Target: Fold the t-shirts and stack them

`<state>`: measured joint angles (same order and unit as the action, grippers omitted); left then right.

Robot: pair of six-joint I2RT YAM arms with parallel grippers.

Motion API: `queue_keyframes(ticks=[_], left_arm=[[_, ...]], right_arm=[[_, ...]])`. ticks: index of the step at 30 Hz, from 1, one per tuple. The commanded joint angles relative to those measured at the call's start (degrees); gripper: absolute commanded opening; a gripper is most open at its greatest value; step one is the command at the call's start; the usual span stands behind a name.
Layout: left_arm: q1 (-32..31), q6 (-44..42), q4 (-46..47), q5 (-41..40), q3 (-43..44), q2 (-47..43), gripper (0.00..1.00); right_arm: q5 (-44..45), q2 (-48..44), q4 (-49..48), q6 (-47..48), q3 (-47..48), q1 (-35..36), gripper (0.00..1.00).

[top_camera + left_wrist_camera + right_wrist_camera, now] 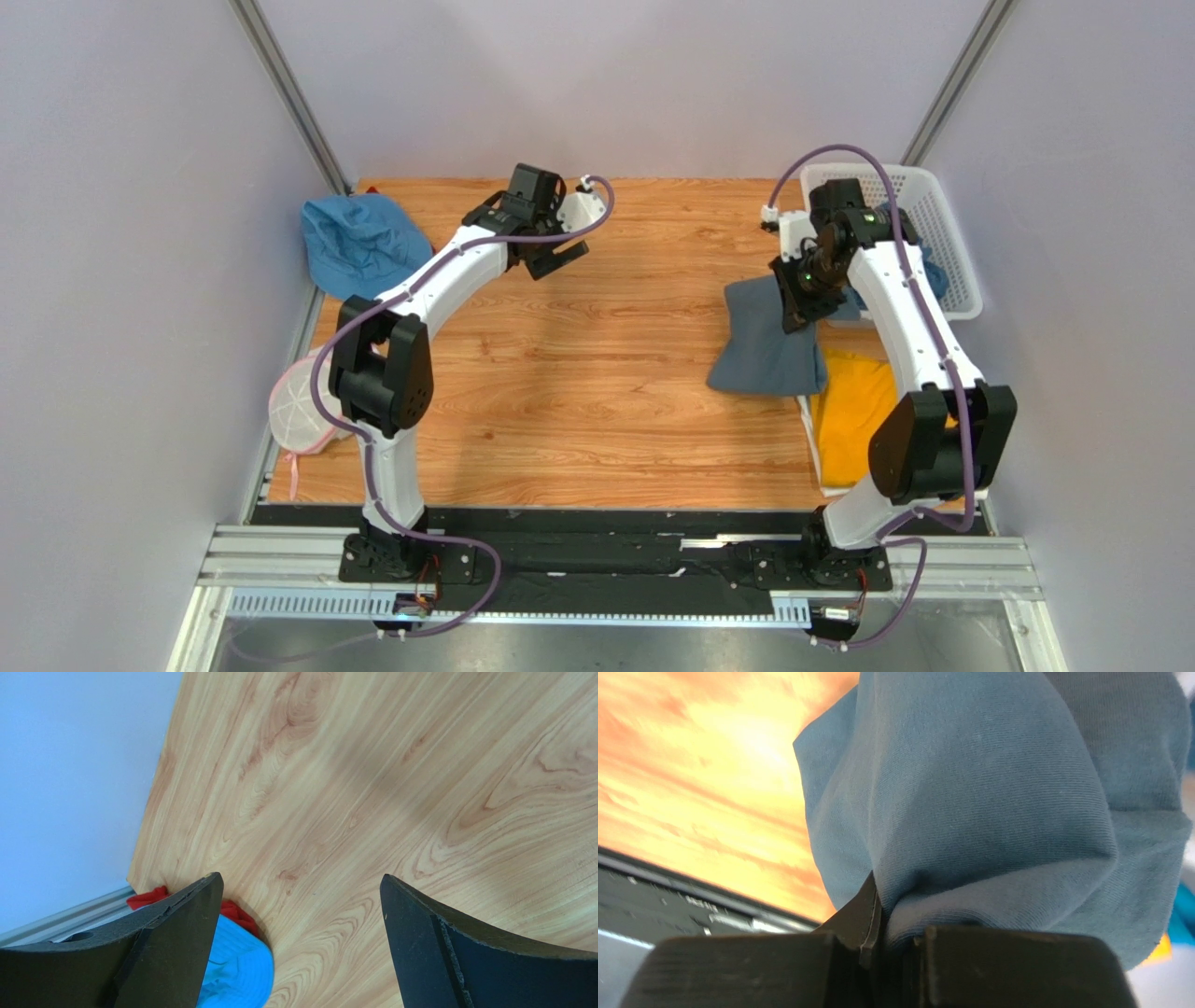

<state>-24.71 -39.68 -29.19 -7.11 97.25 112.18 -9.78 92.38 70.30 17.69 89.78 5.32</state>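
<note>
Robot test cell in a laboratory

Plain pale lilac wall panels [140,280] box in a light wood-grain tabletop [603,406]; two white-and-black jointed robot arms, left [421,287] and right [912,315], stand bolted to a black base plate [617,539]; silver aluminium rails [267,560] edge it.

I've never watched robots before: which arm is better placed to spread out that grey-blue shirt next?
Probably the right: the right gripper is shut on the slate-blue t-shirt, while the left gripper hangs open across the table.
</note>
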Motion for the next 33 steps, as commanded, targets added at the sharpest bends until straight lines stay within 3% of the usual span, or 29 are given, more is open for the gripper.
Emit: queue_keyframes(ticks=[1, 5, 17, 26, 33], left_arm=[[0.01, -1.45, 0.01, -0.97, -2.15, -3.11, 0.91], [0.01, -2.07, -0.08, -0.97, -2.51, -3.02, 0.91], [-0.08, -2.15, -0.96, 0.00, -3.03, -3.99, 0.91], [-0.08, -3.21, -1.22, -0.27, -2.24, -3.46, 0.91], [-0.08, -3.56, -1.31, -0.09, -2.16, -2.85, 0.91]], right_arm=[[2.66, -7.46, 8.61, 5.59, -1.71, -2.68, 0.00], [5.29, -11.25, 11.52, 8.06, -3.90, -4.88, 0.00], [13.12, -18.20, 13.98, 17.63, -10.14, -21.12, 0.00], [15.41, -17.58, 11.79, 25.36, -14.98, -32.73, 0.00], [18.04, -17.41, 6.78, 28.62, -20.34, -37.05, 0.00]])
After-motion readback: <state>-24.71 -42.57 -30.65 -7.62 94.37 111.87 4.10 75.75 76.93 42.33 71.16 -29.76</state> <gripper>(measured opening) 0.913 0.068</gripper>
